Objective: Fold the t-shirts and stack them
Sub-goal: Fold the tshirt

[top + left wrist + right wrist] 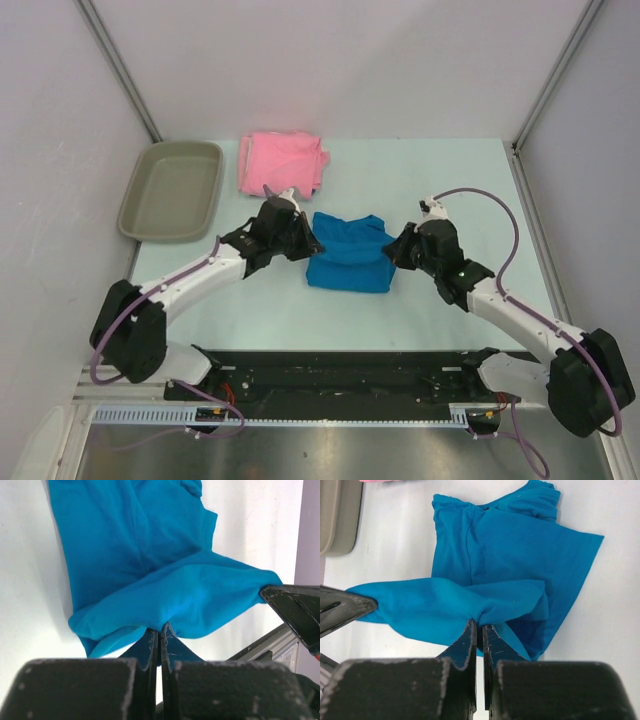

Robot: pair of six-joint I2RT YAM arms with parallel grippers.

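The fingers of the left gripper [159, 630] are pressed together on a pinch of the blue t-shirt [150, 565], and the fingers of the right gripper [479, 627] are likewise clamped on a bunched fold of the same garment. Between the two pinches one edge of the cloth hangs raised and loosely stretched, while the rest of the shirt lies on the table [450, 190], to the right of the tray [172, 195] and nearer the arm bases than the tray. The pink t-shirt [283, 165] lies folded just to the right of the tray, at about the tray's depth, apart from the blue one. The blue cloth appears light, limp and without stiffness: it sags between the grips and creases where it is pinched. Judged from this, hold it at opposite ends of one edge, with enough fabric in each pinch, since a thin hem is likely to slip free or drag an under-layer along. Each wrist points inward across the shirt towards the other; both forearms slope up from their bases, the left arm passing close beside the tray's near right corner.
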